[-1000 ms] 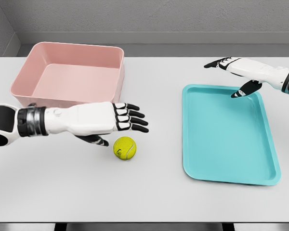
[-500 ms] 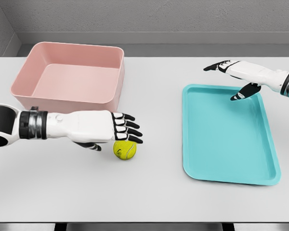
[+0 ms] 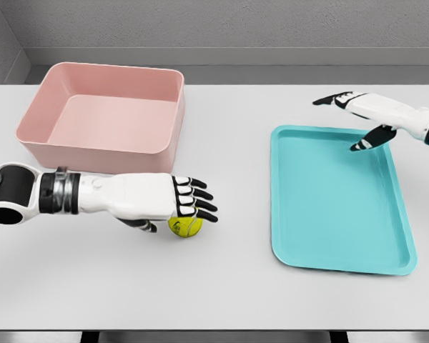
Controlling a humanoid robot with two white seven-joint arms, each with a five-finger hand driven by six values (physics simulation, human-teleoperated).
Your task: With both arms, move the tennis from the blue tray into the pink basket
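From where I stand, the desk (image 3: 222, 286) lies bare along its whole near edge and through the lane between the pink basket (image 3: 104, 114) and the blue tray (image 3: 343, 200). The basket's walls rise at ten o'clock. The left hand (image 3: 179, 204) covers the tennis ball (image 3: 185, 226) from above, fingers spread over it, with the forearm closing off the nine o'clock side. The right hand (image 3: 361, 118), open, hovers over the tray's far right corner at two o'clock; the tray bed below is bare.
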